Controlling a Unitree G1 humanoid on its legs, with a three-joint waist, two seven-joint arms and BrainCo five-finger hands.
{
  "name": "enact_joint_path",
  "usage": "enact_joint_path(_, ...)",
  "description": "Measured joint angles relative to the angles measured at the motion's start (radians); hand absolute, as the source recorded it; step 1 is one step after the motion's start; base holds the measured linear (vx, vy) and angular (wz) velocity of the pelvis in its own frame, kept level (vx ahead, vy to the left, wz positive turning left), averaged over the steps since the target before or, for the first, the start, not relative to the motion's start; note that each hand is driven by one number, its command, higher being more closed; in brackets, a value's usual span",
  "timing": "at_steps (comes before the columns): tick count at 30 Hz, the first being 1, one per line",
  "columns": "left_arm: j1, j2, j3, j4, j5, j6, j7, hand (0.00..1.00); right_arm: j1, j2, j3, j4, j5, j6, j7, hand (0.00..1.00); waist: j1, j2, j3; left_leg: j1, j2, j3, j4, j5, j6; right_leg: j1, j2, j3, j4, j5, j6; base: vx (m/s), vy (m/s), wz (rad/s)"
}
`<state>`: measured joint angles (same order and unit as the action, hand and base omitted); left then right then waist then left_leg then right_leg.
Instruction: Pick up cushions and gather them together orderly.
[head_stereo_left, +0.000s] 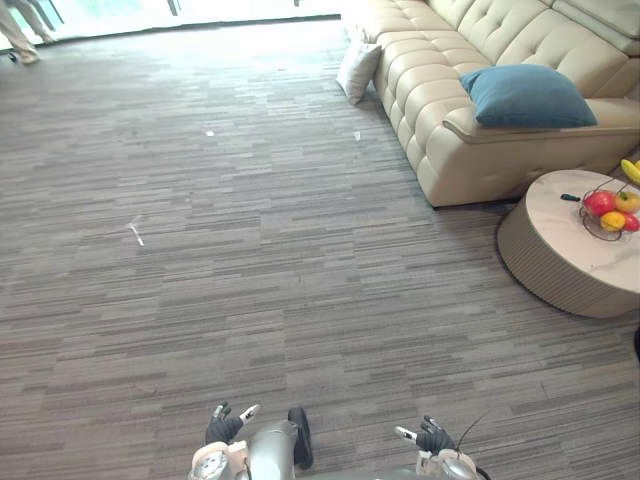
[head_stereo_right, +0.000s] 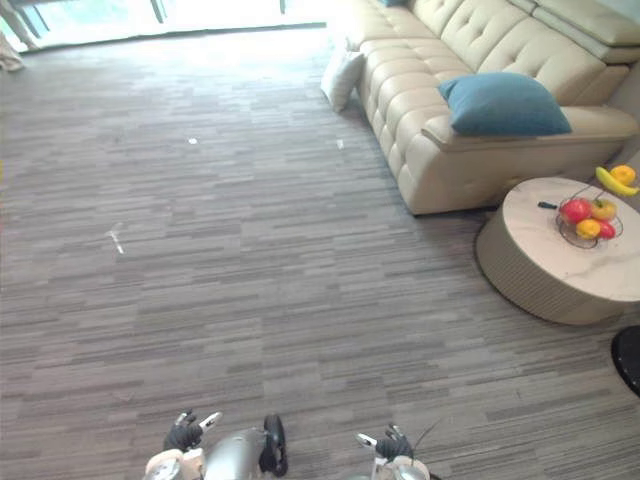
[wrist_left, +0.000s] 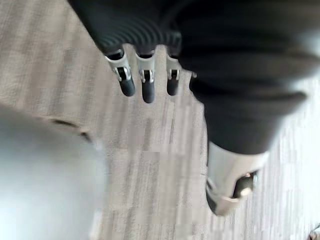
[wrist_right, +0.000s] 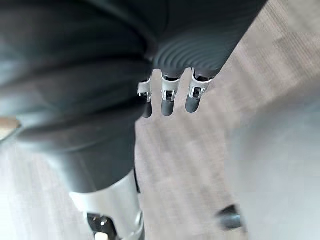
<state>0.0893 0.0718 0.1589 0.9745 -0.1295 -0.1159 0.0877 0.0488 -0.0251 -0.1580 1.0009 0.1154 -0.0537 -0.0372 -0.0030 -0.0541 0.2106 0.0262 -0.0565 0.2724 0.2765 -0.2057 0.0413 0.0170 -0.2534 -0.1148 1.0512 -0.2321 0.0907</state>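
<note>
I see my left hand (wrist_left: 146, 87) and right hand (wrist_right: 167, 100) at bottom centre, fingers loose and apart, holding nothing, blue cushion (head_stereo_left: 527, 96) on sofa (head_stereo_left: 430, 75) upper right, white cushion (head_stereo_left: 357, 70) on floor (head_stereo_left: 250, 250) leaning against sofa's front, top middle

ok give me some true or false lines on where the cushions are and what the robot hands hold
1. The blue cushion lies on the sofa. True.
2. A fruit basket stands on the table. True.
3. The white cushion lies on the table. False: it stands on the floor, leaning against the sofa.
4. The left robot hand holds a cushion. False: its fingers are straight and hold nothing.
5. The right robot hand is empty. True.
</note>
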Motion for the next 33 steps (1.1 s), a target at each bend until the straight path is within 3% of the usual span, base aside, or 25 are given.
enact_joint_path(1,0.002,-0.004,-0.029,0.011,0.003,0.001,0.0,0.0,0.003,-0.013,0.002,-0.003,-0.005,-0.009,0.0,0.0,-0.005,0.016,-0.01,0.092,-0.002,-0.013,-0.067,-0.02,0.007,-0.063,-0.005,-0.071,0.004,-0.031,-0.036,0.69,0.204,0.04)
enact_joint_path(3,-0.001,-0.004,-0.061,0.021,0.012,0.002,-0.001,0.0,-0.009,-0.02,0.0,-0.01,-0.006,-0.019,-0.001,0.0,-0.014,0.035,-0.007,0.159,0.006,-0.028,-0.12,-0.024,0.015,-0.158,0.013,-0.128,-0.05,-0.076,-0.053,0.57,0.111,0.2)
enact_joint_path(5,-0.01,-0.009,-0.082,0.039,0.013,0.007,-0.003,0.0,-0.03,-0.041,-0.005,-0.028,-0.006,-0.02,0.001,0.0,-0.039,0.056,0.006,0.239,0.03,-0.043,-0.166,-0.045,0.019,-0.288,0.078,-0.186,-0.282,-0.076,-0.062,0.55,0.036,0.45)
enact_joint_path(7,0.002,-0.006,-0.091,0.038,0.02,0.014,-0.004,0.0,-0.036,-0.045,-0.013,-0.045,-0.005,-0.025,0.004,0.0,-0.064,0.056,0.016,0.321,0.036,-0.086,-0.231,-0.054,0.006,-0.349,0.15,-0.191,-0.712,0.1,-0.032,0.67,-0.012,0.76)
enact_joint_path(8,0.003,-0.004,-0.094,0.038,0.023,0.014,-0.004,0.0,-0.036,-0.046,-0.019,-0.041,-0.006,-0.024,0.004,0.0,-0.064,0.05,0.016,0.347,0.031,-0.097,-0.238,-0.065,-0.014,-0.359,0.158,-0.181,-0.782,0.14,-0.033,0.74,-0.077,0.85)
enact_joint_path(9,0.011,-0.004,-0.085,0.036,0.024,0.013,-0.003,0.0,-0.03,-0.05,-0.025,-0.029,-0.007,-0.018,0.003,0.0,-0.063,0.038,0.01,0.39,0.024,-0.122,-0.224,-0.1,-0.056,-0.373,0.169,-0.169,-0.806,0.171,-0.071,0.82,-0.135,0.79)
enact_joint_path(10,0.012,-0.009,-0.071,0.038,0.03,0.015,-0.003,0.0,-0.025,-0.049,-0.03,-0.025,-0.005,-0.013,0.004,0.0,-0.07,0.035,0.007,0.412,0.027,-0.155,-0.187,-0.121,-0.062,-0.375,0.18,-0.121,-0.761,0.258,-0.161,0.99,-0.184,0.8)
enact_joint_path(11,0.015,-0.017,-0.062,0.037,0.034,0.014,-0.004,0.0,-0.022,-0.06,-0.038,-0.019,-0.008,-0.007,0.005,0.0,-0.074,0.045,0.002,0.407,0.04,-0.175,-0.114,-0.124,-0.067,-0.381,0.178,-0.114,-0.684,0.274,-0.175,0.98,-0.226,0.66)
enact_joint_path(12,0.019,-0.041,-0.057,0.035,0.034,0.012,-0.003,0.0,-0.019,-0.077,-0.054,-0.02,-0.008,-0.004,0.007,0.0,-0.073,0.088,-0.006,0.34,0.084,-0.18,0.079,-0.12,-0.071,-0.367,0.182,-0.142,-0.624,0.231,-0.177,0.78,-0.188,0.43)
enact_joint_path(13,0.018,-0.051,-0.056,0.034,0.033,0.012,-0.003,0.0,-0.019,-0.086,-0.057,-0.023,-0.008,-0.004,0.006,0.0,-0.074,0.111,-0.005,0.29,0.113,-0.176,0.203,-0.1,-0.104,-0.347,0.193,-0.154,-0.622,0.201,-0.179,0.74,-0.195,0.29)
enact_joint_path(14,0.009,-0.074,-0.027,0.027,0.033,0.012,-0.005,0.0,-0.022,-0.103,-0.055,-0.033,-0.008,0.005,0.005,0.0,-0.071,0.15,0.011,0.166,0.196,-0.147,0.51,0.096,-0.157,-0.269,0.244,-0.156,-0.64,0.135,-0.192,0.74,-0.161,0.06)
enact_joint_path(15,0.011,-0.081,-0.012,0.02,0.034,0.013,-0.005,0.0,-0.023,-0.104,-0.054,-0.033,-0.008,0.01,0.001,0.0,-0.063,0.15,0.018,0.124,0.244,-0.116,0.625,0.129,-0.162,-0.226,0.266,-0.153,-0.661,0.114,-0.202,0.88,-0.182,-0.13)
enact_joint_path(16,0.01,-0.073,0.012,0.009,0.041,0.013,-0.009,0.0,-0.025,-0.091,-0.054,-0.027,-0.005,0.014,-0.006,0.0,-0.059,0.145,0.03,0.057,0.313,-0.056,0.788,0.065,-0.121,-0.112,0.29,-0.152,-0.709,0.08,-0.217,0.73,-0.14,-0.2)
enact_joint_path(17,0.01,-0.058,0.016,0.001,0.043,0.013,-0.009,0.0,-0.026,-0.08,-0.053,-0.024,0.0,0.015,-0.006,0.0,-0.056,0.129,0.04,0.03,0.32,-0.037,0.822,0.033,-0.118,-0.051,0.291,-0.146,-0.734,0.068,-0.217,0.69,-0.158,-0.12)
enact_joint_path(18,0.01,-0.044,0.016,-0.006,0.042,0.013,-0.009,0.0,-0.029,-0.065,-0.051,-0.019,0.004,0.015,-0.008,0.0,-0.055,0.095,0.047,-0.015,0.322,-0.016,0.822,-0.005,-0.115,0.024,0.29,-0.137,-0.783,0.06,-0.21,0.53,-0.141,-0.05)
enact_joint_path(20,0.01,-0.029,0.016,-0.035,0.038,0.01,-0.009,0.0,-0.029,-0.05,-0.031,0.0,0.005,0.018,-0.009,0.0,-0.044,0.071,0.046,-0.117,0.313,0.038,0.707,-0.069,-0.104,0.141,0.288,-0.122,-0.879,0.065,-0.199,0.63,-0.134,-0.2)
enact_joint_path(22,0.003,-0.034,0.014,-0.061,0.026,-0.003,-0.012,0.0,-0.035,-0.031,-0.034,-0.002,0.005,0.017,-0.012,0.0,-0.015,0.065,0.05,-0.221,0.238,0.064,0.344,-0.074,-0.089,0.23,0.266,-0.09,-0.958,0.054,-0.177,0.7,-0.023,-0.55)
enact_joint_path(24,0.001,-0.043,0.011,-0.06,0.007,-0.007,-0.009,0.0,-0.03,-0.022,-0.033,-0.003,0.004,0.014,-0.015,0.0,0.001,0.077,0.051,-0.26,0.174,0.009,0.028,0.037,-0.113,0.295,0.25,-0.06,-1.015,0.035,-0.148,0.55,0.102,-0.59)
enact_joint_path(25,0.001,-0.052,0.011,-0.06,-0.012,-0.008,-0.005,0.0,-0.028,-0.033,-0.028,-0.001,0.003,0.012,-0.017,0.0,0.008,0.097,0.048,-0.289,0.17,-0.022,-0.071,0.093,-0.135,0.332,0.258,-0.036,-1.05,0.012,-0.121,0.43,0.158,-0.53)
enact_joint_path(26,0.001,-0.053,0.012,-0.061,-0.022,-0.009,-0.007,0.0,-0.028,-0.036,-0.025,0.001,0.002,0.013,-0.02,0.0,0.013,0.1,0.047,-0.305,0.173,-0.029,-0.045,0.143,-0.132,0.352,0.255,-0.028,-1.058,-0.006,-0.109,0.57,0.254,-0.54)
enact_joint_path(27,0.001,-0.047,0.015,-0.06,-0.029,-0.009,-0.007,0.0,-0.021,-0.024,-0.026,0.001,0.002,0.015,-0.024,0.0,0.017,0.078,0.037,-0.306,0.15,-0.019,0.006,0.205,-0.091,0.372,0.217,-0.014,-1.039,-0.046,-0.09,0.73,0.312,-0.4)
enact_joint_path(29,0.001,-0.045,0.031,-0.049,-0.028,-0.005,-0.005,0.0,-0.002,-0.015,-0.026,0.002,0.001,0.014,-0.023,0.0,0.005,0.06,0.021,-0.315,0.128,-0.017,0.079,0.174,-0.042,0.326,0.175,0.001,-0.898,-0.067,-0.088,0.7,0.281,-0.33)
enact_joint_path(30,0.0,-0.045,0.051,-0.04,-0.03,-0.006,-0.004,0.0,0.001,-0.014,-0.032,0.005,0.001,0.014,-0.02,0.0,0.009,0.049,0.01,-0.281,0.111,0.007,0.083,0.137,-0.005,0.243,0.141,0.02,-0.68,-0.065,-0.08,0.63,0.26,-0.28)
enact_joint_path(31,0.0,-0.023,0.049,-0.036,-0.031,-0.004,-0.005,0.0,-0.009,-0.007,-0.033,0.006,-0.008,0.014,-0.019,0.0,0.009,0.012,0.016,-0.214,0.077,0.03,0.059,0.105,0.004,0.155,0.082,0.029,-0.424,-0.01,-0.019,0.74,0.303,-0.2)
enact_joint_path(33,-0.004,0.002,0.039,-0.018,-0.032,0.002,-0.004,0.0,-0.01,0.012,-0.033,0.006,-0.019,0.009,-0.013,0.0,0.001,-0.021,0.025,-0.09,0.02,0.019,0.016,0.039,0.002,0.051,0.004,0.022,-0.126,0.101,0.001,0.52,0.181,0.13)
